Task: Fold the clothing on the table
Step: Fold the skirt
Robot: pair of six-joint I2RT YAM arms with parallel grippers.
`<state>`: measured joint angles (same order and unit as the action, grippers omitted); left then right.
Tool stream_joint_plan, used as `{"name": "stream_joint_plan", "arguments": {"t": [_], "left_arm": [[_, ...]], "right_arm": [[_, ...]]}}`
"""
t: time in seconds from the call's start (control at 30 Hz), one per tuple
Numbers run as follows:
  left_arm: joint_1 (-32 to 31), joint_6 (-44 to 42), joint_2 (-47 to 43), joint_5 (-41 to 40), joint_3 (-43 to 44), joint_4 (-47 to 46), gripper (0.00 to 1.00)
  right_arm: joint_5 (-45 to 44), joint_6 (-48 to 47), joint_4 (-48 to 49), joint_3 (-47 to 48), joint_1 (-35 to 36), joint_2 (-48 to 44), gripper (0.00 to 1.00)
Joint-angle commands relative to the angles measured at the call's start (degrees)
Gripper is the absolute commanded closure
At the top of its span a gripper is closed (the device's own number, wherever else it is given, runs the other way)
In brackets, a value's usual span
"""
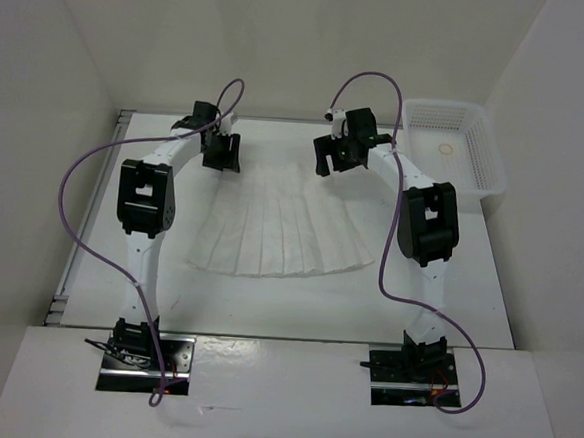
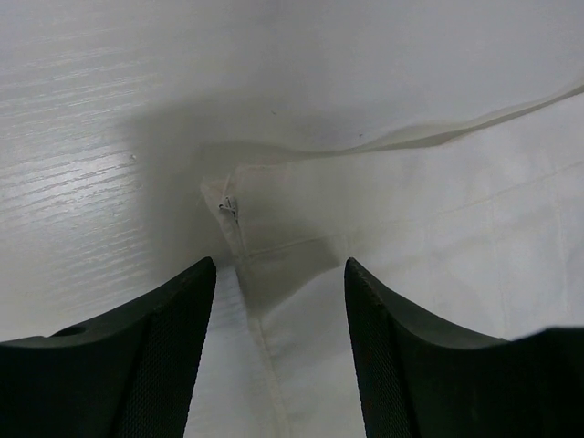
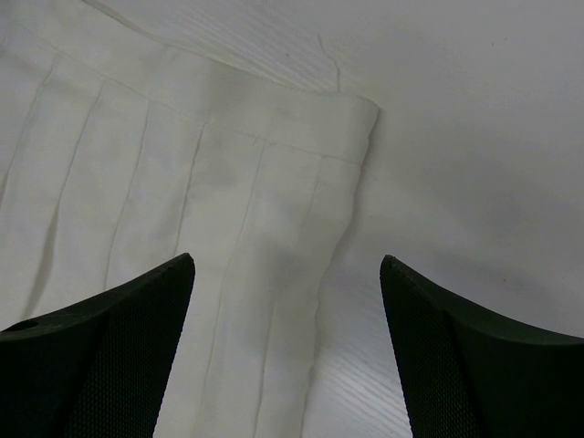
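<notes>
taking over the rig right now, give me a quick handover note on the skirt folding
Left claw: open, holding nothing, poised over the far left corner of the skirt.
Right claw: open, holding nothing, over the skirt's far right corner.
Skirt: spread flat on the table, narrow end away from the arm bases, hem toward them. The basket sits apart at the far right.
Done: no fold visible.
Left: probably grip both far corners, then make all the folds.

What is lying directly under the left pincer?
Under the left pincer lies the skirt, its waistband corner with a small zipper pull, on the white table. Whatever is beneath the fabric is covered.
</notes>
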<state>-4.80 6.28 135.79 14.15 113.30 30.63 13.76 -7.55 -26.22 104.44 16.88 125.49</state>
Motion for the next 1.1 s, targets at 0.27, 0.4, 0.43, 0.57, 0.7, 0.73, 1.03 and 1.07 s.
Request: {"name": "stream_joint_plan", "arguments": {"t": [0.27, 0.4, 0.43, 0.57, 0.7, 0.73, 1.03, 1.07], "left_arm": [[0.8, 0.3, 2.1, -0.3, 6.1, 1.0, 0.34], [0.8, -0.2, 3.3, 0.9, 8.5, 1.0, 0.36], [0.8, -0.2, 4.0, 0.9, 9.0, 1.8, 0.36], [0.8, -0.2, 4.6, 0.9, 9.7, 1.8, 0.39], [0.8, 0.3, 5.7, 0.4, 10.2, 2.4, 0.4], [0.8, 0.3, 5.7, 0.3, 10.8, 2.4, 0.4], [0.8, 0.8, 6.3, -1.1, 11.9, 3.0, 0.43], [0.8, 0.8, 6.9, -1.1, 11.9, 3.0, 0.44]], "right_arm": [[0.8, -0.8, 0.4, -0.4, -0.2, -3.4, 0.14], [0.8, -0.8, 0.4, -0.4, -0.2, -3.4, 0.14], [0.8, -0.8, 0.4, -0.4, -0.2, -3.4, 0.14], [0.8, -0.8, 0.4, -0.4, -0.2, -3.4, 0.14], [0.8, -1.3, 0.4, -0.4, -0.2, -3.9, 0.14], [0.8, -1.3, 0.4, -0.4, -0.2, -3.9, 0.14], [0.8, -1.3, 0.4, -0.9, -0.2, -4.5, 0.14], [0.8, -1.3, 0.4, -0.9, -0.2, -4.5, 0.14]]}}
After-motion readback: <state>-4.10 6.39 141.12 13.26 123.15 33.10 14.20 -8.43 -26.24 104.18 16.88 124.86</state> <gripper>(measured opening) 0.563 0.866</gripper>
